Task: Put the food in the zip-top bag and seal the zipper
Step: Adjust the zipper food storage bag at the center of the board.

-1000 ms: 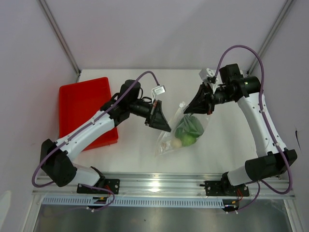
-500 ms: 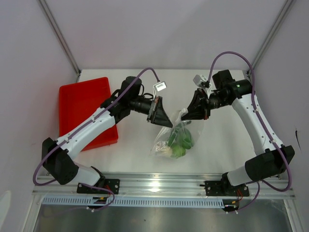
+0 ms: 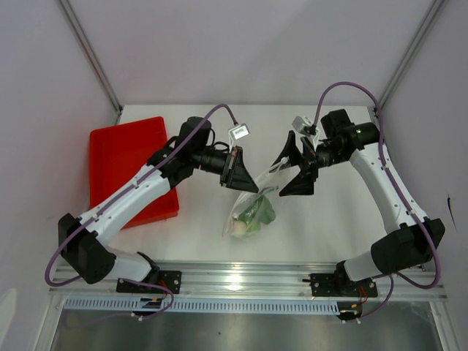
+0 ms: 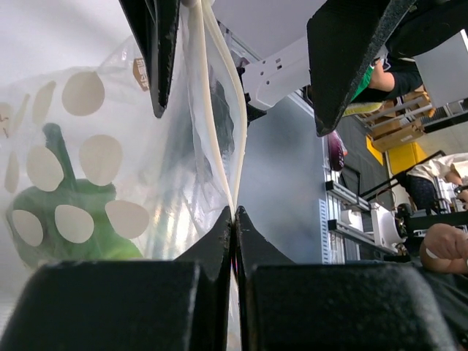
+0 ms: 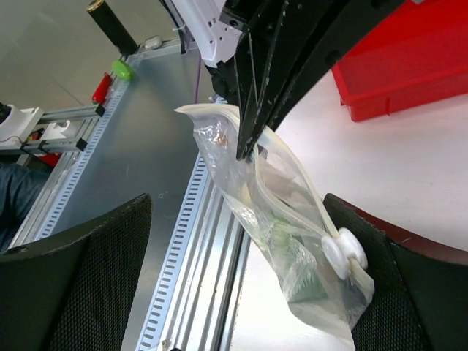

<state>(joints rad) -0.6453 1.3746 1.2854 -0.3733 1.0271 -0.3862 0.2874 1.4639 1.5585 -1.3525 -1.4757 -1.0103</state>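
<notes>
The clear zip-top bag point(image 3: 247, 213) hangs from my left gripper point(image 3: 253, 189), which is shut on its top edge. Inside it the food shows as green pieces point(image 3: 257, 212) and a small white ball point(image 3: 238, 228). In the left wrist view the fingertips point(image 4: 224, 228) pinch the bag beside the pale zipper point(image 4: 220, 102), and a green pepper point(image 4: 69, 219) sits behind the plastic. My right gripper point(image 3: 278, 180) stands open around the bag's other end, not pinching it. In the right wrist view the bag point(image 5: 270, 219) lies between the wide-apart fingers point(image 5: 77, 281), with a white slider point(image 5: 342, 254) on the zipper point(image 5: 292, 174).
A red tray point(image 3: 124, 164) lies at the left of the white table point(image 3: 344, 219), also seen in the right wrist view point(image 5: 413, 66). An aluminium rail point(image 3: 248, 274) runs along the table's near edge.
My right gripper has opened and let go of the bag's edge. The bag has shifted left and now hangs from the left gripper alone.
</notes>
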